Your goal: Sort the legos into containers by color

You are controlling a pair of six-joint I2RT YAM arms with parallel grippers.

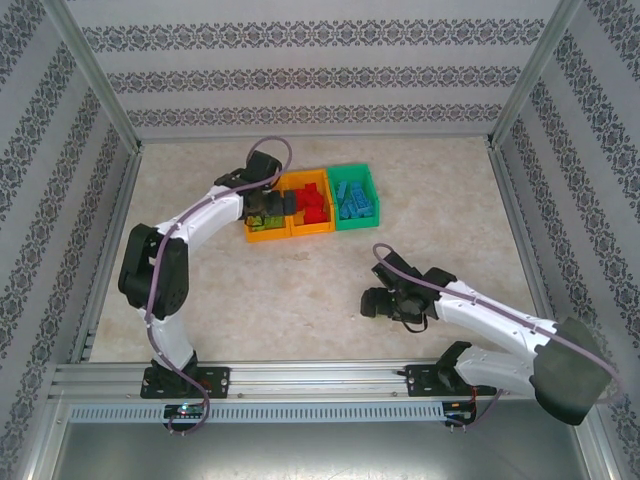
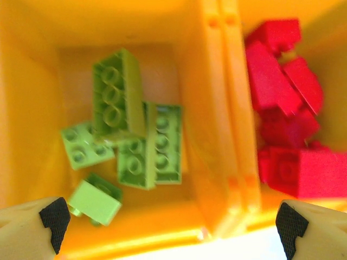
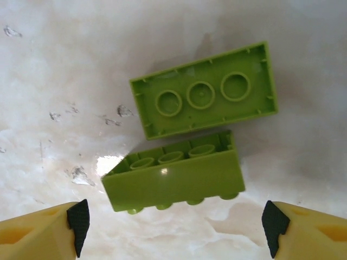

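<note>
Lime legos, sorted: about five lime green bricks [image 2: 130,135] lie in a loose heap in the left orange bin [image 2: 32,108], which touches the middle orange bin [image 1: 310,229] on its left.
Red legos: the red bricks [image 2: 282,103] are piled inside the middle orange bin.
Blue legos: the blue bricks [image 1: 352,198] fill the green bin [image 1: 357,222], which touches the middle orange bin on its right.
Lime legos, loose: two lie on the table [image 3: 54,81], well apart from the middle orange bin, nearer the arm bases and to the right. One, the upturned brick [image 3: 205,91], shows its hollow underside. The other, the tipped brick [image 3: 173,176], lies on its side just beside it.
Left arm: it rises from its base, bends at an elbow far left of the middle orange bin, and reaches in over the left orange bin.
Left gripper [image 2: 172,230]: it points down at a tilt, its fingers spread wide with nothing between them.
Right arm: it lies low and folded, its forearm running leftward from the right corner.
Right gripper [image 3: 176,227]: it points down over the tipped brick with its fingers wide apart, touching neither brick.
Hard to make out: the left wrist view is blurred, so the lime count is rough. The red pile is cut off at that view's right edge. From above, the left gripper covers much of the left orange bin.
Around: patterned walls [image 1: 320,60] and a metal frame [image 1: 300,378] enclose the table.
</note>
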